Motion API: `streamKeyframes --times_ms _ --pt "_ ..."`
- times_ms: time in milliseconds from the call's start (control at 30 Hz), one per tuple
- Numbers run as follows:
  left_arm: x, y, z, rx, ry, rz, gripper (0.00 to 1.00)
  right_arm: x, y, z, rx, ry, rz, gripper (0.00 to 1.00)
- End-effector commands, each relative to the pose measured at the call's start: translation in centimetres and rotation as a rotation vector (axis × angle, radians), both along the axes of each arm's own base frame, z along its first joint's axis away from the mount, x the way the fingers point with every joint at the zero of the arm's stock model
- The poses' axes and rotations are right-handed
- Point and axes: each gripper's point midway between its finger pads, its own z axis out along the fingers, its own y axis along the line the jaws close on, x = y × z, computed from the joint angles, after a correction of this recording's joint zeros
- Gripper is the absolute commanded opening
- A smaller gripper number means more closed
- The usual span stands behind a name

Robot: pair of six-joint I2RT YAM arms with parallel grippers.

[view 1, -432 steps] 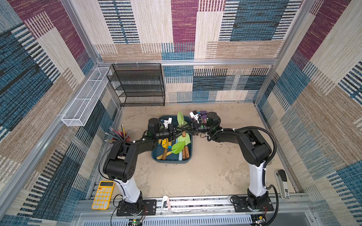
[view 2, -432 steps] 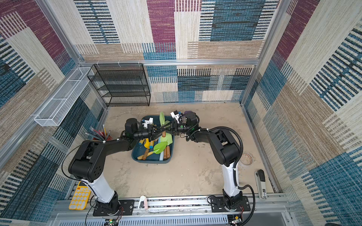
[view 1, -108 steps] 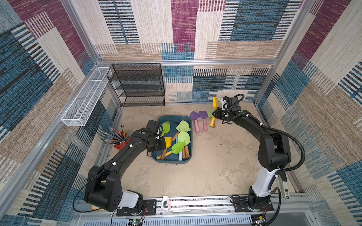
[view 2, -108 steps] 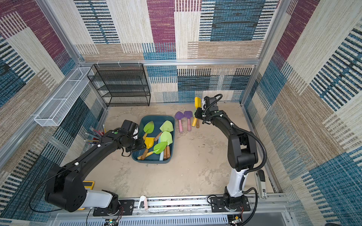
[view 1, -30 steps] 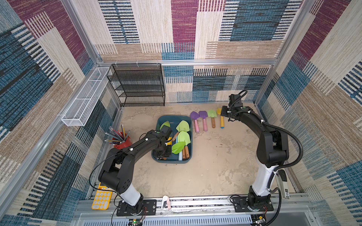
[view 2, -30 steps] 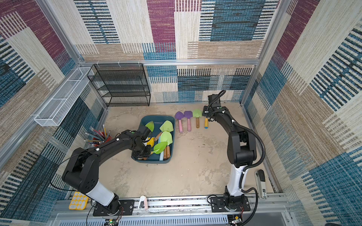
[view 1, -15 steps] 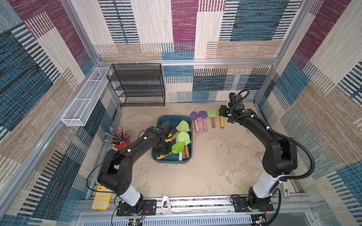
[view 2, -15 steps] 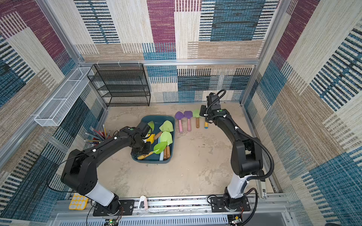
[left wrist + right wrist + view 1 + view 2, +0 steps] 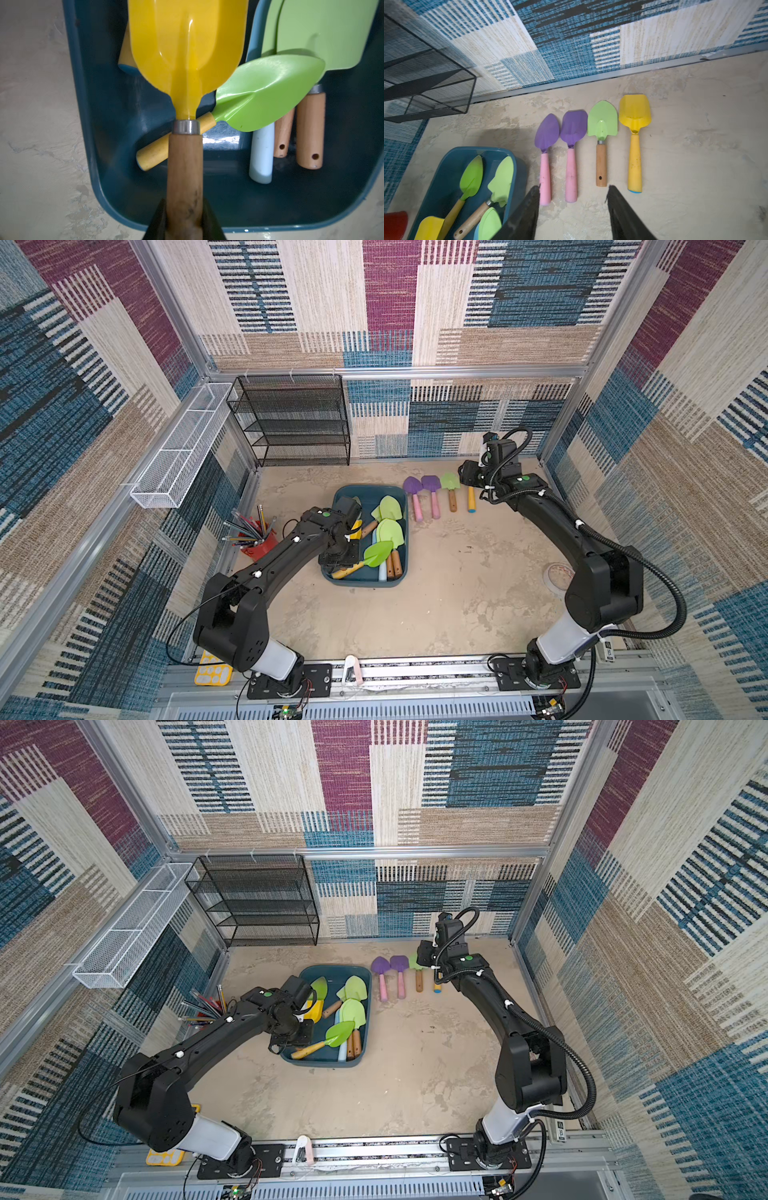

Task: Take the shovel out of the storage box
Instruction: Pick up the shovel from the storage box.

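While the yellow-bladed shovel (image 9: pixel 187 62) is inside the storage box (image 9: pixel 116 187), on the side nearest the left arm, its wooden handle is clamped between the jaws of the left gripper (image 9: pixel 184 204). The grip is taken at the handle's tail end, well back from the metal ferrule. The handle is crossed over the yellow handle of a green trowel (image 9: pixel 268 93). A blue-capped handle (image 9: pixel 126 64) is partly covered by the blade. Whether the blade is raised clear of the box floor cannot be told.

Step in hand, as judged: lift-out. A straight rise is advised first, so that the green trowel is not dragged along at the crossing. With the grip so far back, blade droop is to be expected. The wrist is best kept level, and the box wall cleared with margin before any sideways travel. Two wooden handles (image 9: pixel 309 128) and a pale handle (image 9: pixel 261 153) lie alongside, apart from the held shovel, and need not be disturbed.

Outside the box, four shovels are laid in a row on the table (image 9: pixel 436 605): two purple shovels (image 9: pixel 547 132), a green shovel (image 9: pixel 602 120) and a yellow scoop (image 9: pixel 634 110). The right gripper (image 9: pixel 574 187) hangs above their handle ends, jaws apart, nothing held. Room beside the yellow scoop is noted as a likely set-down place.
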Motion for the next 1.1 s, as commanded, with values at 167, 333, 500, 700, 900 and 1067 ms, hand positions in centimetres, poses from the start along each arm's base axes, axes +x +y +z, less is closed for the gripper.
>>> streamKeyframes --times_ms 167,333,500,700,900,1067 --pt "2.4 -2.6 2.7 -0.122 -0.078 -0.014 0.0 -2.2 4.7 0.5 0.167 0.002 0.152 0.59" --pt "4.2 -5.1 3.7 -0.267 -0.117 -0.009 0.0 -4.1 7.1 0.3 0.264 0.015 0.243 0.61" --pt "5.6 -7.7 4.5 -0.449 -0.129 0.01 0.0 -6.5 9.4 0.3 0.393 0.035 0.358 0.63" --pt "7.2 -9.7 5.5 -0.703 -0.121 0.062 0.0 -9.8 12.5 0.3 0.567 0.072 0.524 0.65" --pt "8.3 -11.0 6.1 -0.92 -0.089 0.1 0.0 -12.4 15.1 -0.1 0.701 0.119 0.655 0.68" --pt "8.9 -11.5 6.6 -1.031 -0.077 0.117 0.0 -13.0 16.5 -0.8 0.747 0.147 0.705 0.7"
